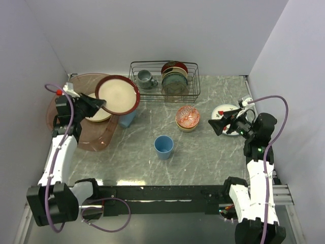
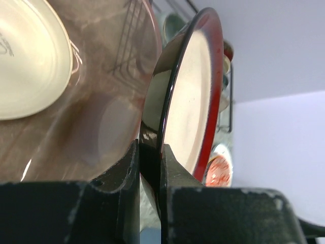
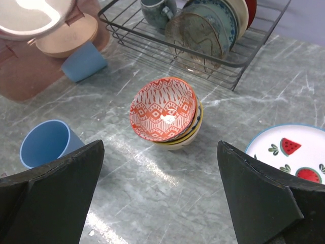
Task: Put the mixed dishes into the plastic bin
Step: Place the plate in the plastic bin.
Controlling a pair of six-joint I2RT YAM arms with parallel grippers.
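Translucent pink plastic bin (image 1: 96, 138) with one pale plate (image 1: 99, 116) lying inside.
Dark red plate (image 1: 118, 95) tilted above the bin, rim pinched in left claw (image 1: 103, 105); right claw (image 1: 213, 125) gaping, empty, well right of the bin; blue cup (image 1: 127, 120) just beside the bin.

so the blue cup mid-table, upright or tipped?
Upright: the blue cup stands on its base, round open mouth facing up, nothing visible inside.

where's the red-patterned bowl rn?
Top view, right of centre: red-patterned bowl stacked on a cream bowl, in front of the wire rack, left of the watermelon plate.
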